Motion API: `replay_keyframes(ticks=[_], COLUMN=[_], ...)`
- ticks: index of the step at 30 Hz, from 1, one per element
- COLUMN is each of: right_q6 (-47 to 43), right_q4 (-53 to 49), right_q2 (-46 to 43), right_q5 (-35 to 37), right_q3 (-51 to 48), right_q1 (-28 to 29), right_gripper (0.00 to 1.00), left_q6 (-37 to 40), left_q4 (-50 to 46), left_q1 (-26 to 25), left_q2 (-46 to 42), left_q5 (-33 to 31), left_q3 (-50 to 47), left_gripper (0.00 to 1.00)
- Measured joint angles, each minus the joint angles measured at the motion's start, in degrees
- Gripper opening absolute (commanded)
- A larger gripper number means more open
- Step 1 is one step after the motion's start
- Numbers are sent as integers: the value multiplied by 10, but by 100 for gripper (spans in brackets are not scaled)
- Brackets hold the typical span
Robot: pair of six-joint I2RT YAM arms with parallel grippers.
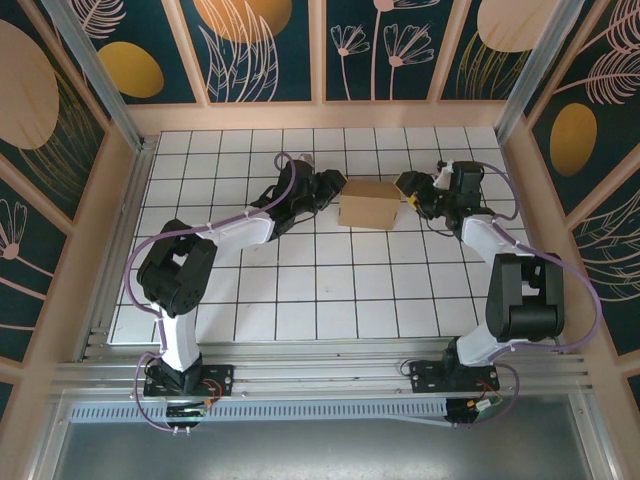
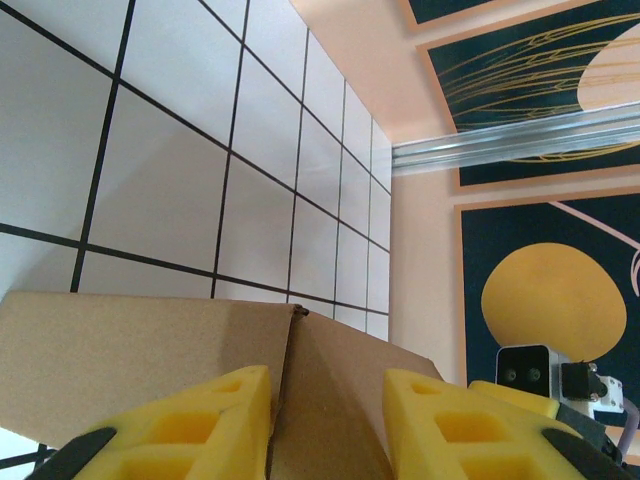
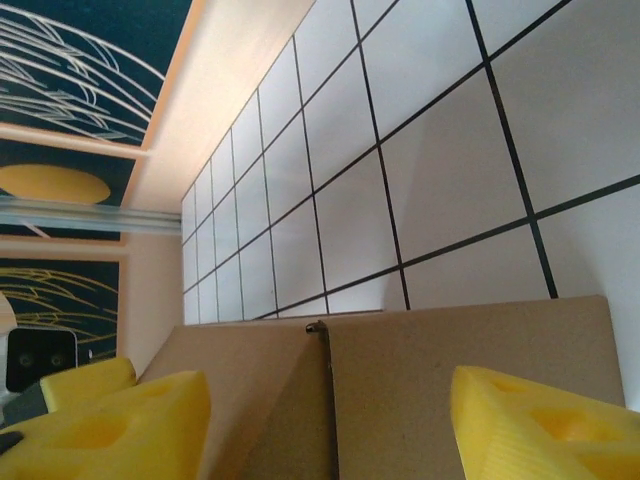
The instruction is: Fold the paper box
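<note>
Paper box (image 1: 368, 203) sits folded on the table (image 1: 300, 290), just right of the left end effector (image 1: 335, 192) and just left of the right end effector (image 1: 405, 186). Both have their yellow fingers (image 2: 200, 420) spread apart before the cardboard, gripping nothing.

- You look down on a white counter (image 1: 300, 300) ruled by black lines into square tiles.
- A peach border (image 1: 330, 117) frames its far and side edges.
- Dark teal wall panels (image 1: 265, 50) with pale line-drawn plants and gold ovals surround you.
- Aluminium posts (image 1: 95, 68) rise at the far corners, and aluminium rails (image 1: 320, 378) cross the near edge.
- Your light is even, with soft shadows.
</note>
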Motion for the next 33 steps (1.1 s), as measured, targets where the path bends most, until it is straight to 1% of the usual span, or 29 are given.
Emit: replay_keyframes(ticks=[2,5,10,15,22,25,27,33], right_q6=[5,7,5,-4,-9,-12,-17,-56], right_q4=[13,26,47,80,190,224,232,216], right_q2=[-8,-11,-11,-11,-8,0,3,1], right_q5=[0,1,3,12,30,37,42,62], right_q3=[-10,-17,-28,-46,-100,-110,-110,-103], right_q1=[1,3,4,5,9,10,11,17], right_gripper=[52,49,41,37,30,27,27,25], left_q6=[0,1,2,5,23,35,44,73], left_q4=[0,0,4,19,21,32,45,83], left_q1=[0,0,0,-1,-4,-6,-8,-9], left_q2=[0,1,2,3,3,3,3,4], left_q5=[2,3,2,2,-12,-19,-22,-28], left_q3=[0,0,-3,-11,-16,-25,-33,-53], left_gripper=[33,26,21,17,15,10,8,7])
